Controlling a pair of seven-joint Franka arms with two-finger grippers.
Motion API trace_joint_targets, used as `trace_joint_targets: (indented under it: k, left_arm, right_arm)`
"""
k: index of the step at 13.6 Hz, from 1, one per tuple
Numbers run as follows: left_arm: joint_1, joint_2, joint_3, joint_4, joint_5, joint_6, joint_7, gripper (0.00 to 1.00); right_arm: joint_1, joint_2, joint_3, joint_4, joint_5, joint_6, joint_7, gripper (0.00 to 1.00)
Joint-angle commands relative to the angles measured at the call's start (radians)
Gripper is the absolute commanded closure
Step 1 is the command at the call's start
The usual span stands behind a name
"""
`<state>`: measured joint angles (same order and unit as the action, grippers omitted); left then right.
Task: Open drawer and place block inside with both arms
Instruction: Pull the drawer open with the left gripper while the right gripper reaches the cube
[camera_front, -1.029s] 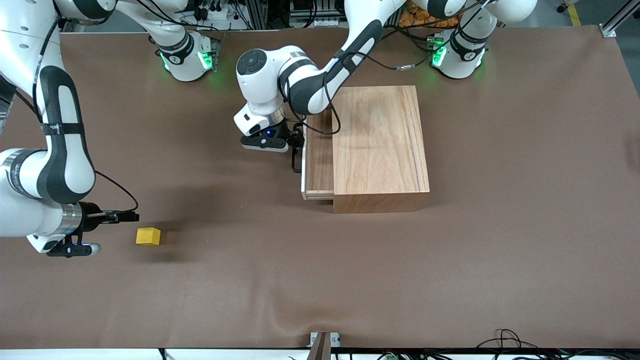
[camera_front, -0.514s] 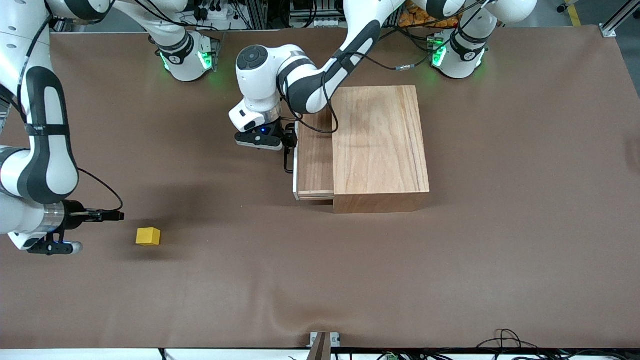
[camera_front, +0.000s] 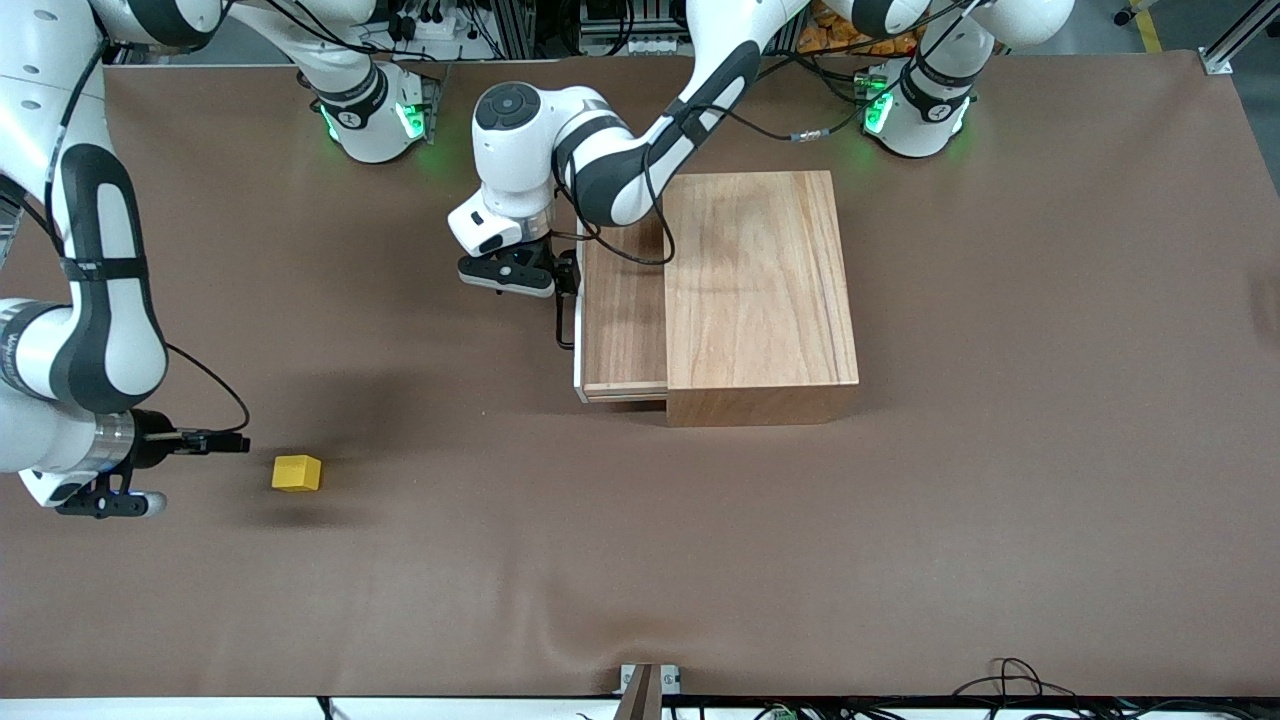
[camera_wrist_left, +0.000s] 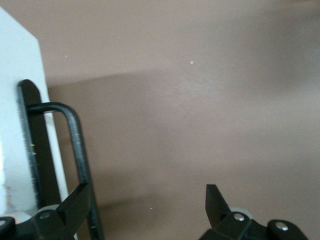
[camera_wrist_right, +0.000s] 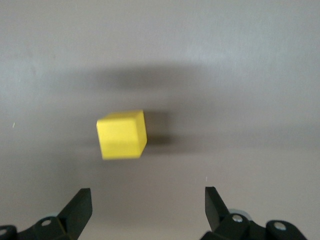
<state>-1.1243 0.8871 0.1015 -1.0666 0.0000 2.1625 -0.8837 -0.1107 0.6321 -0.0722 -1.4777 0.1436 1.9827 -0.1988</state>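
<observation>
Two grippers are busy. Left gripper (camera_front: 560, 285) sits at the drawer (camera_front: 622, 320) handle (camera_wrist_left: 75, 150), fingers apart, so it could slip off. Right gripper (camera_wrist_right: 145, 210) waits wide open at nine o'clock of the block (camera_front: 297, 472) on the table (camera_front: 700, 560).

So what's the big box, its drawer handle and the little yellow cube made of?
The big box looks like light, unpainted wood: grain lines streak its top. The drawer has the same wood inside, with a smooth white front. Its handle seems to be thin black metal wire, though coated plastic is possible. The yellow block is matte and sharp-edged, perhaps painted wood or foam.
</observation>
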Motion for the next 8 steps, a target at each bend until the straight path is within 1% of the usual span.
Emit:
trace_joint_targets:
  k: [1,2,3,5,7,8]
  left_arm:
    - [0.0,0.016,-0.019,0.02,-0.026,0.045,0.022,0.0]
    - [0.0,0.016,-0.022,0.02,-0.026,0.057,0.022,0.0]
    - [0.0,0.015,-0.023,0.02,-0.028,0.059,0.022,0.0]
    - [0.001,-0.002,-0.025,0.02,-0.054,0.045,0.02,0.0]
    - [0.006,-0.04,-0.023,0.02,-0.063,-0.001,0.02,0.0]
    - [0.015,-0.071,-0.023,0.02,-0.064,-0.042,0.02,0.0]
  right_arm:
    - [0.0,0.067,0.009,0.013,0.039,0.057,0.031,0.0]
    - [0.008,0.08,0.011,0.022,0.088,0.057,0.063,0.0]
    - [0.026,0.098,0.011,0.031,0.112,0.057,0.094,0.0]
    - [0.052,0.11,0.011,0.036,0.11,0.057,0.11,0.0]
    - [0.071,0.115,0.009,0.034,0.059,0.073,0.094,0.0]
    - [0.075,0.116,0.009,0.033,0.012,0.1,0.094,0.0]
